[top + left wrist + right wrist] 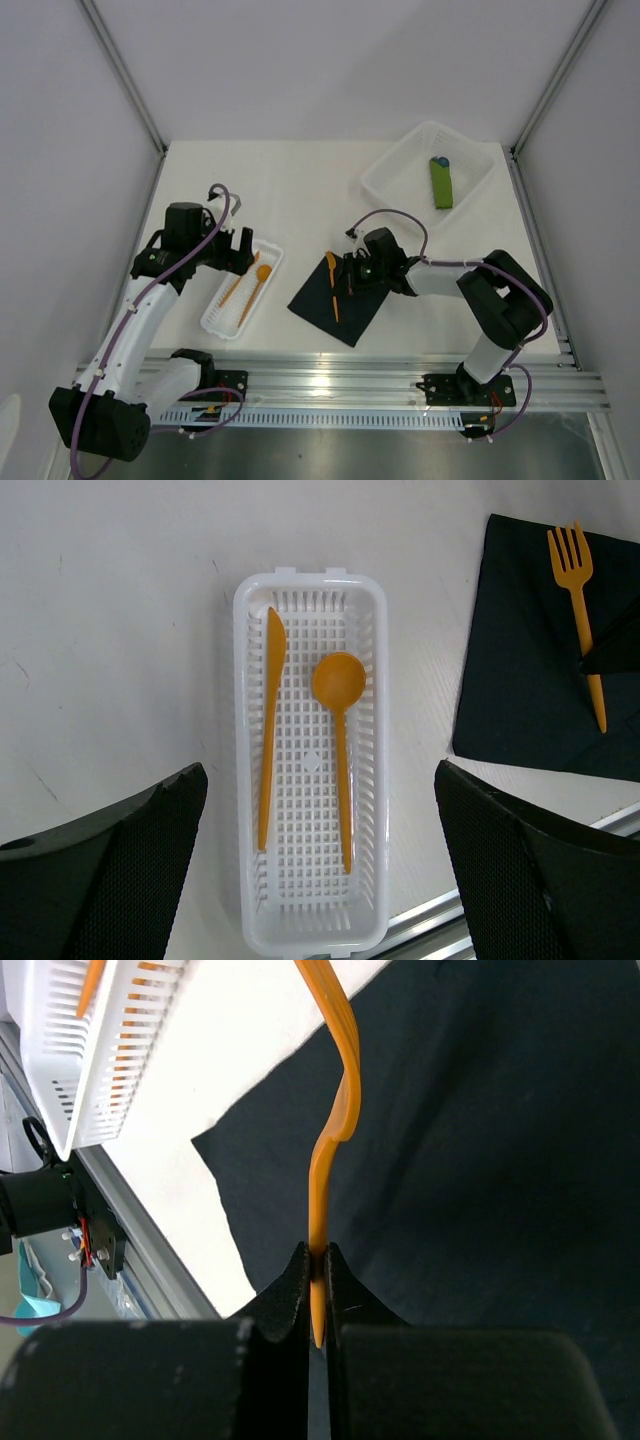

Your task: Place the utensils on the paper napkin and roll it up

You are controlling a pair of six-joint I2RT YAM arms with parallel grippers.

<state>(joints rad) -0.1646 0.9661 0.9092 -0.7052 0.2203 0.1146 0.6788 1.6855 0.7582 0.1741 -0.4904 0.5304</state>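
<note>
on a white table (pixel 300 190) between pale walls (pixel 60 120) lies the black paper napkin (pixel 365 312).

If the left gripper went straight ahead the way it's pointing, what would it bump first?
Probably the white basket: the left gripper points down at it, open, with the orange spoon and knife lying inside. Its height above is unclear.

Your left arm (pixel 130 320) stood bent at the elbow, wrist tipped down, and your left gripper (pixel 242 250) hung with its jaws spread wide and nothing between them. Your right arm (pixel 440 280) lay folded and stretched low to the left, its right gripper (pixel 350 272) pinched tight on the fork (pixel 334 295) handle.
</note>
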